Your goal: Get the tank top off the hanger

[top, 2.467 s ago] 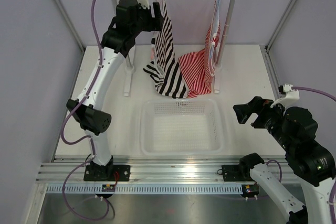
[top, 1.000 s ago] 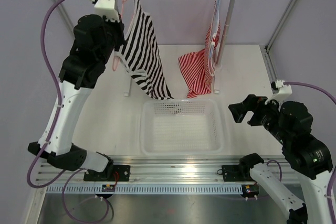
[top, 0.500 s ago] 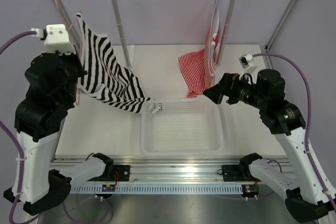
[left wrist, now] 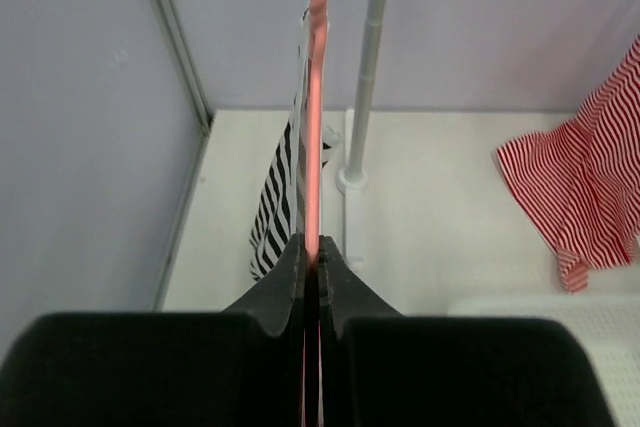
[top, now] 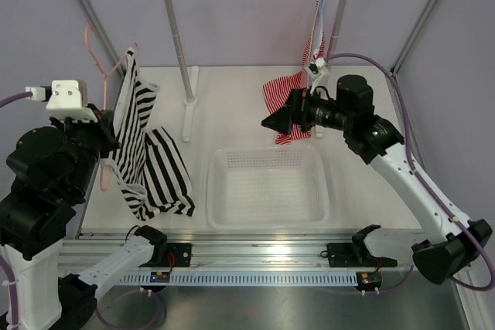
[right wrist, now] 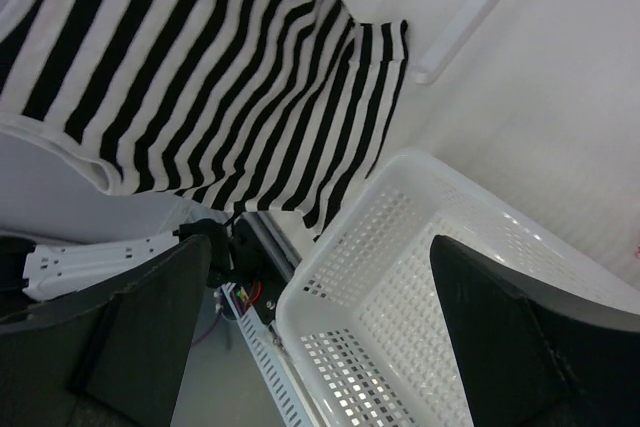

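Your left gripper (left wrist: 318, 247): hanger (left wrist: 315, 117) sits between jaws, running straight ahead. Tank top (top: 143, 152) on hanger, ahead of jaws, slightly left. Rack (left wrist: 368, 67) post ahead, just right of hanger. Your right gripper (top: 272, 123): basket (right wrist: 345, 247) ahead, below jaws; tank top beyond basket's far rim. Second top (top: 290, 106) close behind these jaws, hung from rack.

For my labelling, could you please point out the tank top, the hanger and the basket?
tank top (top: 138, 125): top view, striped body
hanger (left wrist: 314, 147): left wrist view, pink wire
basket (top: 267, 224): top view, near rim
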Controlling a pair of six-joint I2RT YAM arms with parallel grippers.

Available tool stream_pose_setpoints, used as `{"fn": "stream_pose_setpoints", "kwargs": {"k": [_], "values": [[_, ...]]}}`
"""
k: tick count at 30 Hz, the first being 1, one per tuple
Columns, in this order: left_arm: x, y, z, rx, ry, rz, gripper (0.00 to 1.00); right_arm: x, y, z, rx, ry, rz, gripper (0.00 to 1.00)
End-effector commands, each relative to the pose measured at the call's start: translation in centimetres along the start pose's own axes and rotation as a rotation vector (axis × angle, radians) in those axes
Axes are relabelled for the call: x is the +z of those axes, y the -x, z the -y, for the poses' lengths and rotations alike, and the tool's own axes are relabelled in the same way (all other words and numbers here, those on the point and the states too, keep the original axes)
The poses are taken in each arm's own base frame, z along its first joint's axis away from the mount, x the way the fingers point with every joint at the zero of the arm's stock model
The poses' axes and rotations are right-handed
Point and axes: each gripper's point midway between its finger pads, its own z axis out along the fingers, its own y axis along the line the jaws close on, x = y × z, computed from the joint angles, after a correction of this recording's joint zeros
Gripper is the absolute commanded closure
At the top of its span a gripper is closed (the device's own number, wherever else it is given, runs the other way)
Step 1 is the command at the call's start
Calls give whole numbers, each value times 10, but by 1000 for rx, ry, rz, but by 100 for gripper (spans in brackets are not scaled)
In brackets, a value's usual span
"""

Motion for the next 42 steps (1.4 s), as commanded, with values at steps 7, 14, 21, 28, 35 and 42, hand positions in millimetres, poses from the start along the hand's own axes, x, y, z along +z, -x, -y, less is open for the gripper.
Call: {"fn": "stream_pose_setpoints", "kwargs": {"k": [7,14,21,28,35,42], "values": [[-33,-71,16,-160,-143,-59,100,111,14,-73,-185,243,60,3],[-38,-97,45,-195,-301,-87,100,188,25,-113,-241,224,132,19],[-34,-94,56,-240,-340,-69,100,237,-7,-107,-317,103,76,27],[-30,-94,65,-256,-370,-66,100,252,-14,-80,-371,-61,63,37],[-30,-95,60,-240,-353,-66,100,257,-16,-68,-386,-115,68,64],[-25,-104,54,-203,-307,-103,100,252,-11,-73,-396,-107,80,42]]}}
